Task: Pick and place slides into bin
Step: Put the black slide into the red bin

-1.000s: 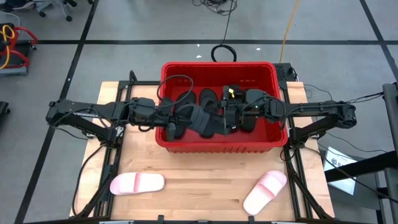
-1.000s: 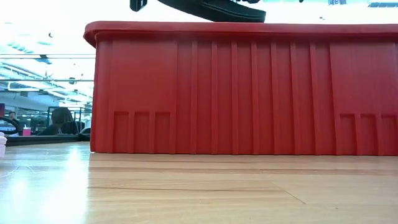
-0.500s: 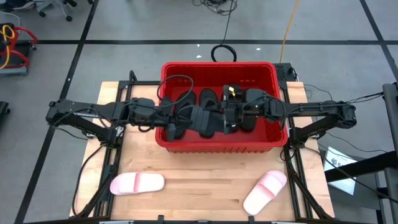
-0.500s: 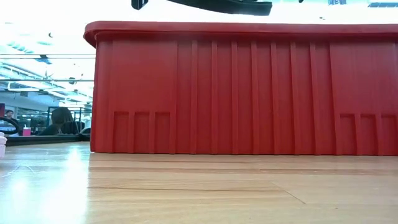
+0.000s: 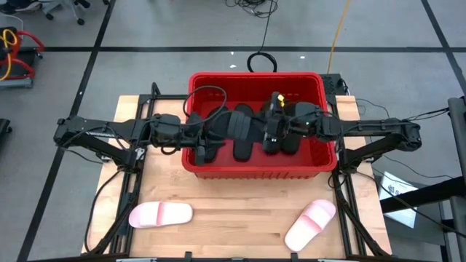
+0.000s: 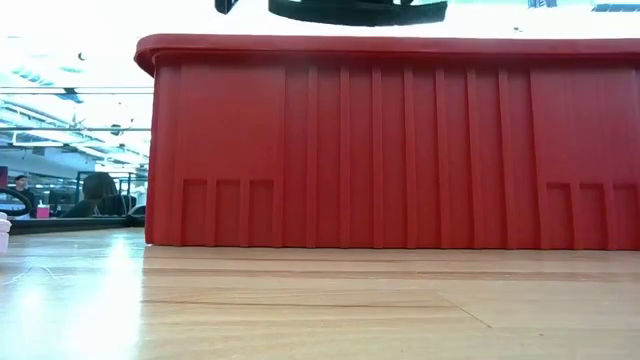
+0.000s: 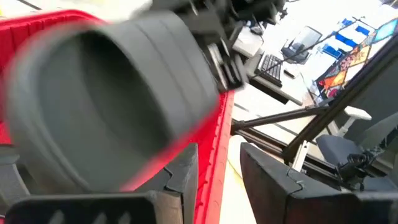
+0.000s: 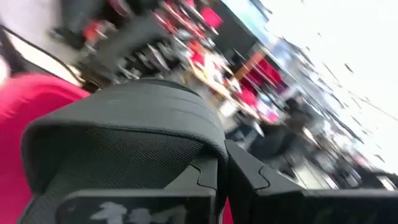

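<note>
Above the red bin point(image 5: 256, 169), the right gripper point(image 5: 268, 135) pinches a black slide's point(image 5: 243, 131) strap; the left gripper's point(image 5: 215, 133) jaws stand parted. Best released low, clear of the rim.

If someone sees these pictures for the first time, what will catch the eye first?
First the big red bin at the table's middle, with both dark arms meeting above it: the right gripper pinches a black slide, the left gripper beside it. Then two pink slides on the wood in front.

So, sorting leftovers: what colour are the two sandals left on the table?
Pale pink sandals, clearest in the high view.
</note>
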